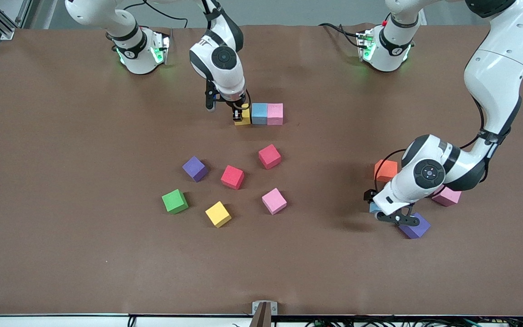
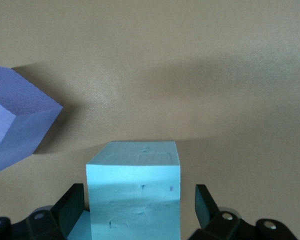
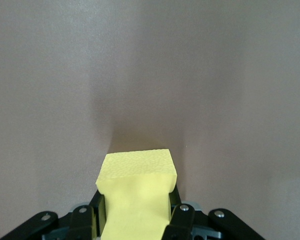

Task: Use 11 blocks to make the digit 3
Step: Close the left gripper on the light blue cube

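**A:** Grippers first: where is each one, and what are the fingers doing?

**B:** The right gripper [image 1: 239,114] is down at the table, clamped on a yellow foam cube [image 1: 244,116] that touches a light blue foam cube [image 1: 259,113]; a pink foam cube [image 1: 275,114] touches that one, so three stand in a row. In the right wrist view the yellow foam cube [image 3: 136,192] is pinched between the fingers [image 3: 179,220].

**A:** And the left gripper?

**B:** The left gripper [image 1: 391,213] is low, toward the left arm's end of the table, its fingers spread on either side of a second light blue foam cube [image 2: 134,197], with a gap on each side. A purple foam cube [image 1: 415,225] lies just beside it.

**A:** The loose blocks?

**B:** Nearer the front camera than the row lie another purple cube [image 1: 194,169], two red foam cubes [image 1: 232,177] [image 1: 269,156], a pink one [image 1: 274,201] and a yellow one [image 1: 218,214], all apart. A green foam cube [image 1: 175,201] sits among them. Under the left arm are an orange foam cube [image 1: 386,170] and a further pink cube [image 1: 447,197], partly hidden.
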You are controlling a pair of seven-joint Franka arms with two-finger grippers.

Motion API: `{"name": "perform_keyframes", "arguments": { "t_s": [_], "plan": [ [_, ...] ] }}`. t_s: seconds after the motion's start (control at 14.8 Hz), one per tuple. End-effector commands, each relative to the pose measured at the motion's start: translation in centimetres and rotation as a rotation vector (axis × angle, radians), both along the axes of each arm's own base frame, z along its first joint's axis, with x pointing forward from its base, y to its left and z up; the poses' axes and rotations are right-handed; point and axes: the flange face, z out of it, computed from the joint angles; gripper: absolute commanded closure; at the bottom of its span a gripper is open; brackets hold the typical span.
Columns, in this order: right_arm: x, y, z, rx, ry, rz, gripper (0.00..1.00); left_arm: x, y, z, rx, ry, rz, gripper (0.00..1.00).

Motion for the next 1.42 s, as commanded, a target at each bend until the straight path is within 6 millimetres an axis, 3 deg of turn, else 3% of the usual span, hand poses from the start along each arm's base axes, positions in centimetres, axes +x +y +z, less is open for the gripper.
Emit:
{"name": "perform_keyframes", "arguments": {
  "t_s": [0.0, 0.27, 0.67, 1.35],
  "plan": [
    [-0.6, 0.2, -0.1, 0.012, -0.003, -0.026, 0.99, 0.3, 0.0, 0.0, 0.011, -0.017, -0.021, 0.31],
    [-0.7, 0.3, -0.1, 0.014, -0.003, -0.024, 0.99, 0.2, -0.1, -0.5, 0.005, -0.008, -0.011, 0.53],
    [-0.9, 0.6, 0.0, 0.014, -0.003, -0.026, 0.99, 1.4, 1.2, 1.0, -0.004, -0.034, 0.035, 0.54],
    [-0.8, 0.7, 0.0, 0.025, -0.014, -0.027, 0.98, 1.4, 0.7, 1.7, 0.002, -0.041, 0.050, 0.53]
  ]
}}
